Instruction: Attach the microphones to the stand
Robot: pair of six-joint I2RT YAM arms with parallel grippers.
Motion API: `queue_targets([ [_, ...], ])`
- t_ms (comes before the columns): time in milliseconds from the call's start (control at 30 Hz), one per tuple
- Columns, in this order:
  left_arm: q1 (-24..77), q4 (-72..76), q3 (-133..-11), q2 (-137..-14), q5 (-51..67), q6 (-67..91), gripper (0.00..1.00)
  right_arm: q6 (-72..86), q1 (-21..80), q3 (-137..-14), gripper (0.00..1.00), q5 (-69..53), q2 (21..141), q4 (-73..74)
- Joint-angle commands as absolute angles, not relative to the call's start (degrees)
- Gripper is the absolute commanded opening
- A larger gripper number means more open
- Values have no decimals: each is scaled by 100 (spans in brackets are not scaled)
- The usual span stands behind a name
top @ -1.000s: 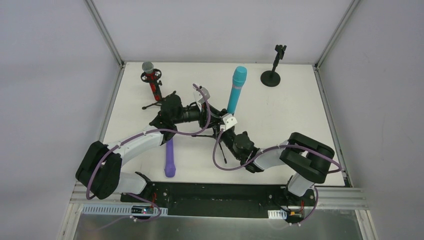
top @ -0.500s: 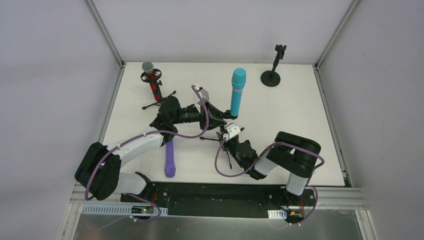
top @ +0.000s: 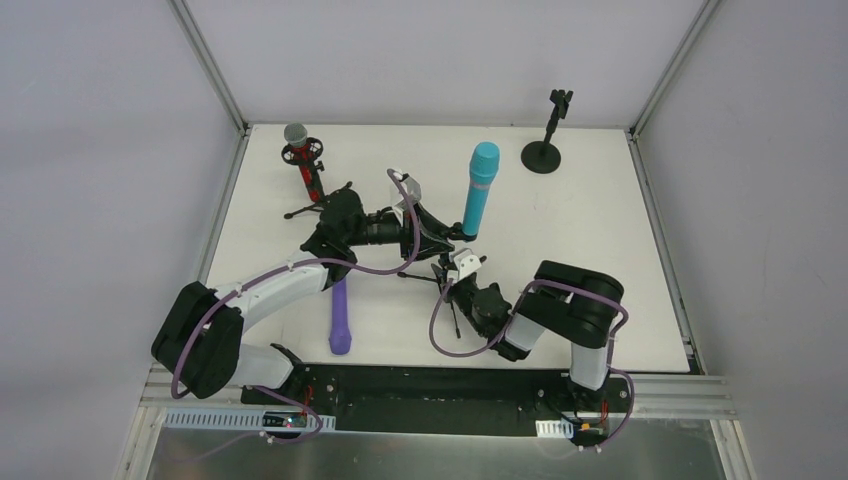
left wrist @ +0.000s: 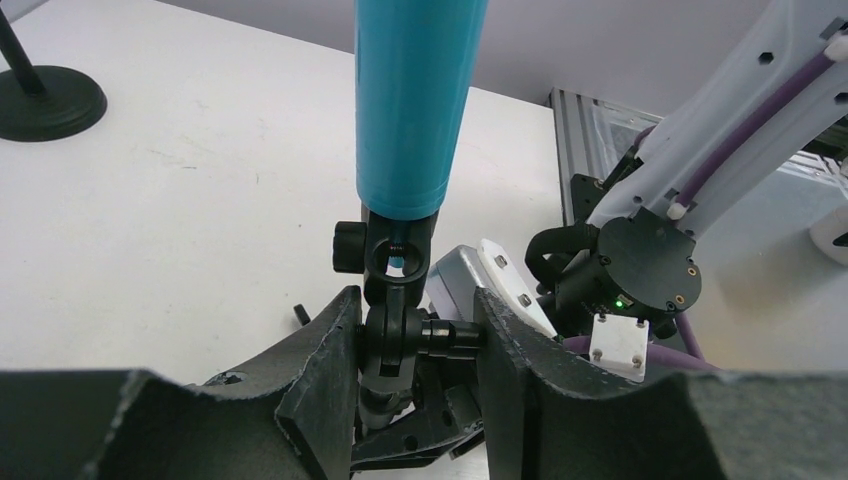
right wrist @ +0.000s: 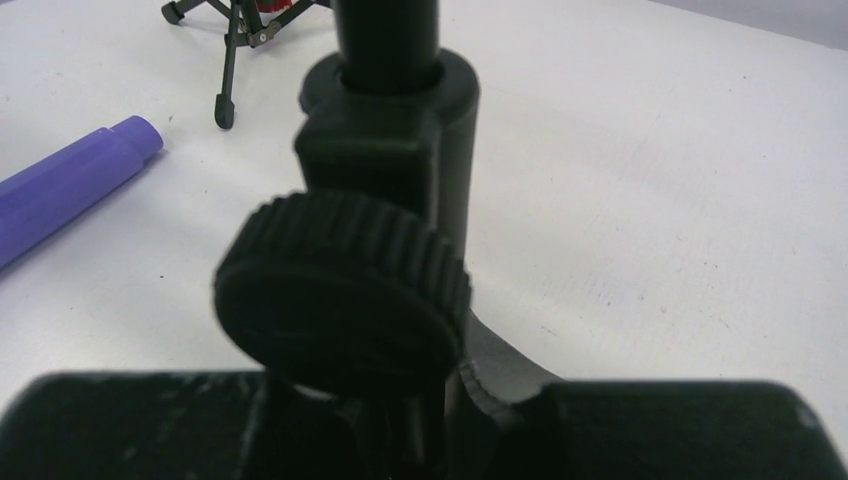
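Note:
The cyan microphone (top: 480, 188) sits in the clip of a small black tripod stand (top: 447, 262) at mid-table. My left gripper (top: 438, 236) is shut on the stand's swivel joint (left wrist: 400, 335) just under the clip, with the cyan microphone (left wrist: 412, 100) rising above its fingers (left wrist: 318, 375). My right gripper (top: 461, 272) is shut on the stand's lower post, whose round knob (right wrist: 345, 290) fills the right wrist view. The purple microphone (top: 340, 315) lies flat on the table and also shows in the right wrist view (right wrist: 70, 185). The red microphone (top: 303, 157) stands in its own tripod stand at the back left.
A black round-base stand (top: 543, 150) with an empty clip stands at the back right. The red microphone's tripod legs (right wrist: 230, 60) are well to the left of the held stand. The table's metal frame rails run along both sides.
The cyan microphone and its stand have shifted slightly right and the microphone stands more upright. The right arm has folded in closer to the stand, its elbow moving left.

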State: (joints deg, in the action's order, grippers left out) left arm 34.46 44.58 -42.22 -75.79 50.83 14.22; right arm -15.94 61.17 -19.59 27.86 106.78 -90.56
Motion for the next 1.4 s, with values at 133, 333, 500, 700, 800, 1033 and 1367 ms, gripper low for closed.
queue_targets([
  [133, 3441, 5165, -5362, -7208, 5622, 1725, 0, -1219, 5941, -1608, 0, 3268, 11519, -8728],
  [333, 3445, 4973, -5775, -7199, 5510, 1715, 0, -1159, 5936, -1661, 0, 3256, 11690, -8728],
  [500, 3458, 4857, -6017, -7084, 5429, 1687, 0, -1124, 5936, -1724, 0, 3235, 11819, -8728],
  [700, 3595, 4672, -6153, -6951, 5422, 1461, 0, -1048, 5950, -1810, 0, 3258, 12054, -8731],
  [800, 3713, 4436, -6270, -6906, 5408, 1275, 0, -1060, 5962, -1890, 0, 3309, 12188, -8728],
  [1033, 3823, 4184, -6374, -6845, 5257, 985, 0, -1068, 5992, -1916, 0, 3421, 12264, -8728],
  [1367, 3824, 3992, -6091, -6856, 5243, 583, 0, -1180, 6041, -1752, 12, 3361, 11694, -8727],
])
